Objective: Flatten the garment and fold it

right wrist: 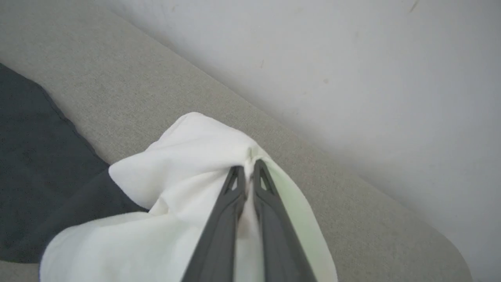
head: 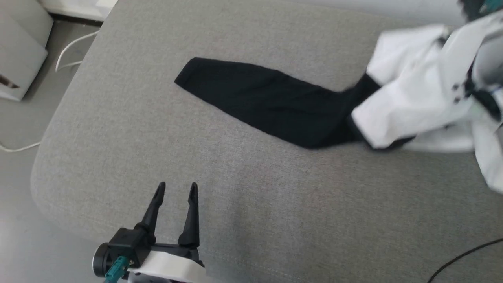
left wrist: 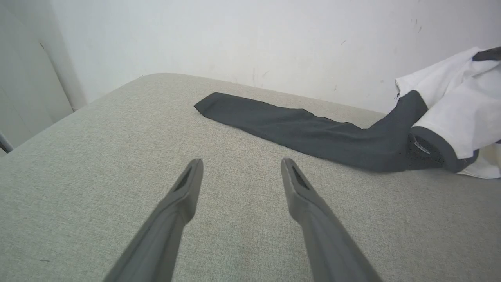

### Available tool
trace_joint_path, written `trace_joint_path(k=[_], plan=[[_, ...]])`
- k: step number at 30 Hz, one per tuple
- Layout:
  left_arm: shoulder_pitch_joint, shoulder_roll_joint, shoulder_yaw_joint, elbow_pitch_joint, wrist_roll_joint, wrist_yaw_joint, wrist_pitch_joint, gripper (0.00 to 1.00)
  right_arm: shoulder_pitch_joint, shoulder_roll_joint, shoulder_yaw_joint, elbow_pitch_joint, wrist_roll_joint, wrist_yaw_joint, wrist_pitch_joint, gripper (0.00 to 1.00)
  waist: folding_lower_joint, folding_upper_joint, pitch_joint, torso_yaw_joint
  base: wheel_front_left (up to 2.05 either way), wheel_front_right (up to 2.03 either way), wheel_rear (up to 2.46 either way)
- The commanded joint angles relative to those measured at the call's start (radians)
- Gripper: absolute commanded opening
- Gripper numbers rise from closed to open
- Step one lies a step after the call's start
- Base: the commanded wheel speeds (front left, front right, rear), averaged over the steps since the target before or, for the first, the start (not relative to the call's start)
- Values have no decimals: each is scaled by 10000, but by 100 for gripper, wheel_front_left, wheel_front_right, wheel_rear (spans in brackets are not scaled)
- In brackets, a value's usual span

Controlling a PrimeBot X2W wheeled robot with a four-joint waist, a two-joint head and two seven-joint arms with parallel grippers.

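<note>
ok so here's where i'm at: my right claw [right wrist: 247, 167] is pinched shut on a fold of the white body of the garment [head: 408, 106]. the cloth peaks up around the two fingertips, so i've definitely got hold of it. my left claw [head: 177, 185] is spread wide with nothing in it and hovers over bare grey worktop [head: 157, 129] near the front edge. the garment sits on the far right part of the worktop, with the white body bunched in a heap and one black sleeve [head: 267, 98] lying flat, stretched away from the heap toward the left. that sleeve is the bit to get right imo. its long axis runs across in front of me on a slant, with the cuff [head: 188, 72] farther back on the left and the shoulder end nearer on the right, tucked under the white heap. from my left claw the garment lies ahead and off to the right, well apart, with the cuff end almost straight ahead. so the left arm is nearer the sleeve and the right arm has the body. my guess is the next move draws the body out to the right, away from the sleeve, to open it up. pulling along that sleeve line rather than across it should keep it from twisting. can't make out the other sleeve in the heap.
</note>
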Motion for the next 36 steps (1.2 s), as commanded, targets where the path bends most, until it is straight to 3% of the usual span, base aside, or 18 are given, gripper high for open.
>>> trace_joint_path(k=[1,7,10,11,13,15,27,31,36], plan=[[-230,-20,-62,-7,-130,69,-47,100,-302,-19,-42,-5,-147,-7,-249,0,0,0,360,351,0,0,0],[-488,-20,-428,100,-359,76,-47,100,-900,273,-187,861,-935,-7,-1146,0,0,0,975,1052,0,0,0],[-597,-20,-572,166,-439,79,-47,100,-854,625,-24,1645,-1099,-7,-994,0,0,0,1152,1251,0,0,0],[-633,-20,-618,185,-458,83,-47,100,-820,718,25,1939,-1074,-7,-806,4,0,0,1190,1293,0,0,0],[-692,-20,-688,223,-491,98,-47,100,-745,891,184,2440,-967,-7,-347,36,0,0,1220,1332,0,0,0],[-738,-20,-733,253,-502,105,-47,100,-784,948,175,2692,-894,-7,-178,100,0,0,1226,1326,0,0,0],[-415,-20,-369,274,-164,108,-47,100,-428,830,-159,2028,39,-7,-1848,100,0,0,47,283,0,0,0],[-121,-20,-93,163,57,119,-47,100,764,928,-1060,1025,261,-7,-2696,100,0,0,-462,-196,0,0,0],[245,-20,291,-97,300,83,-47,100,3228,1386,-2531,-1130,83,-7,-3601,100,0,0,-932,-787,0,0,0]])
